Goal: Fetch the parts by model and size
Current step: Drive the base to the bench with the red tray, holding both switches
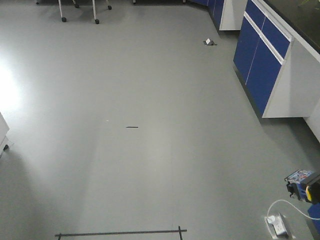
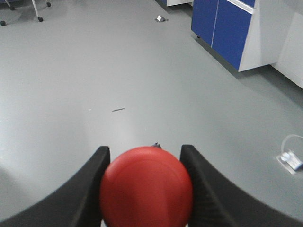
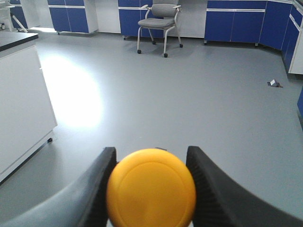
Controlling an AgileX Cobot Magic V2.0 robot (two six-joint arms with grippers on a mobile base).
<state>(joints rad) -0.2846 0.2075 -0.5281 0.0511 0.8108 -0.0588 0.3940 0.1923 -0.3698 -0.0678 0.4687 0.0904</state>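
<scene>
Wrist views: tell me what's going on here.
Each arm is carrying one push-button. The left hand holds the red button between its fingers, and the right hand holds the yellow button the same way. Both are held up over open grey floor, with blue cabinets to the side and a chair far off. No drop-off spot shows in any view.
</scene>
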